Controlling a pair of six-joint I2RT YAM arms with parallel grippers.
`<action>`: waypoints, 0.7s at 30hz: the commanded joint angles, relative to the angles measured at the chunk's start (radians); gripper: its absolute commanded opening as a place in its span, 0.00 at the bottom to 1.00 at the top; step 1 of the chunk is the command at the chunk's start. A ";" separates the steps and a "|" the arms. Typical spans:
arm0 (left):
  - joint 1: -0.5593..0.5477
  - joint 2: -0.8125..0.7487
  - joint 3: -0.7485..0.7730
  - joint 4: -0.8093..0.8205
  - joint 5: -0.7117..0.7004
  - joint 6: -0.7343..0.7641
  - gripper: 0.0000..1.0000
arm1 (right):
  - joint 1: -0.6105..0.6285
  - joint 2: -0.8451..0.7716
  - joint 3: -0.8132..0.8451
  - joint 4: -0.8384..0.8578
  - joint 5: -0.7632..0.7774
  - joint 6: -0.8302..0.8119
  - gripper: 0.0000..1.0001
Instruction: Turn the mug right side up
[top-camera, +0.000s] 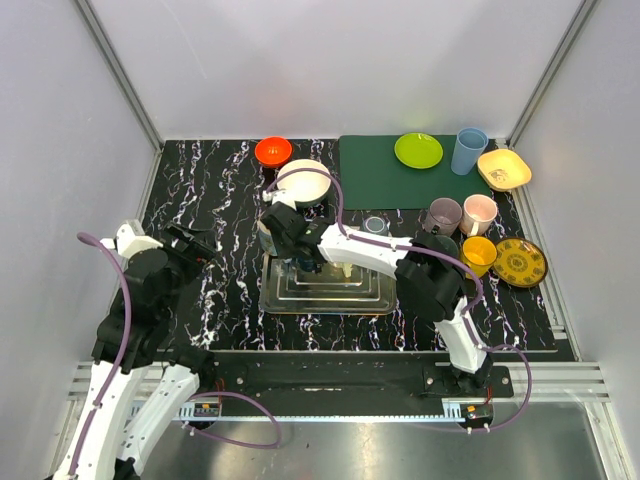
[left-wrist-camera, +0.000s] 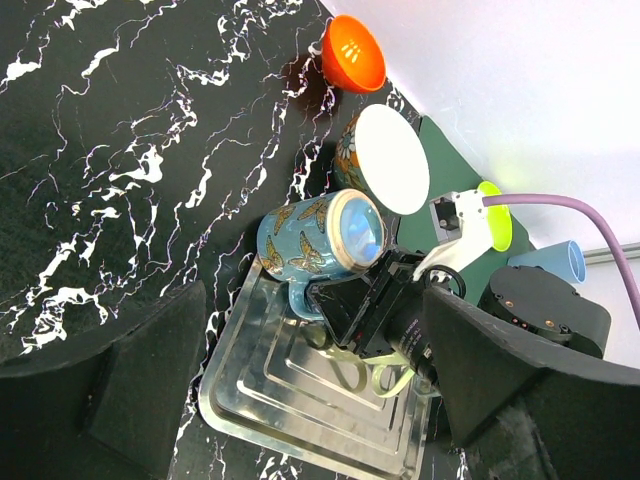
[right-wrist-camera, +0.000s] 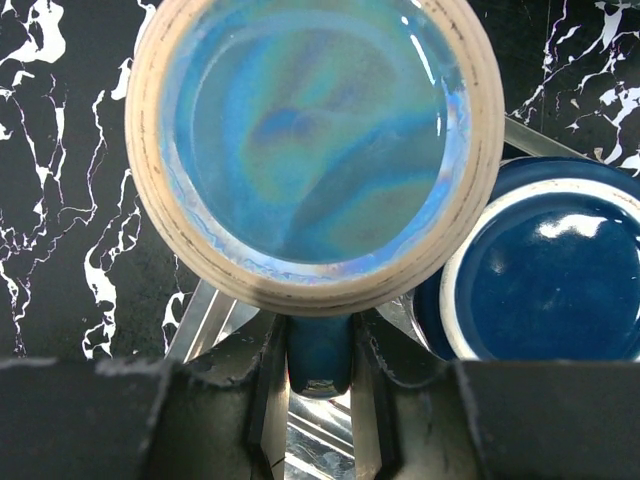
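The mug (left-wrist-camera: 310, 240) sits at the centre of the top view, over the far left corner of the tray (top-camera: 330, 300). It is tipped on its side. It is a glazed ceramic cylinder, pale blue with brown butterflies printed round the wall. Its flat base faces both wrist cameras. The base is a disc of shiny, iridescent blue glaze inside a rough, unglazed beige ring.

The right gripper (right-wrist-camera: 320, 345) is clamped on the mug's dark blue loop handle, with one black finger on each side of it. Whether the mug's wall touches the tray cannot be told.

The tray is a shallow rectangle of bright stamped metal with stepped ridges and rounded corners. It lies on the table (top-camera: 210, 180), a black slab veined with white like marble.

At the right of the right wrist view, a dark blue glossy round dish (right-wrist-camera: 540, 270) with a pale rim shows partly behind the mug.

The left gripper (top-camera: 200, 243) is at the left of the top view, well apart from the mug. Its broad matte black fingers (left-wrist-camera: 130, 370) are spread wide with nothing between them.
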 joint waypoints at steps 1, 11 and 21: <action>-0.003 -0.009 -0.009 0.043 0.022 0.001 0.92 | 0.006 -0.065 0.024 -0.013 0.041 0.023 0.24; -0.004 0.002 -0.003 0.045 0.024 0.001 0.93 | 0.007 -0.106 0.026 -0.020 0.055 0.026 0.54; -0.003 0.006 -0.012 0.047 0.027 0.001 0.93 | 0.018 -0.186 0.028 -0.057 0.064 0.030 0.60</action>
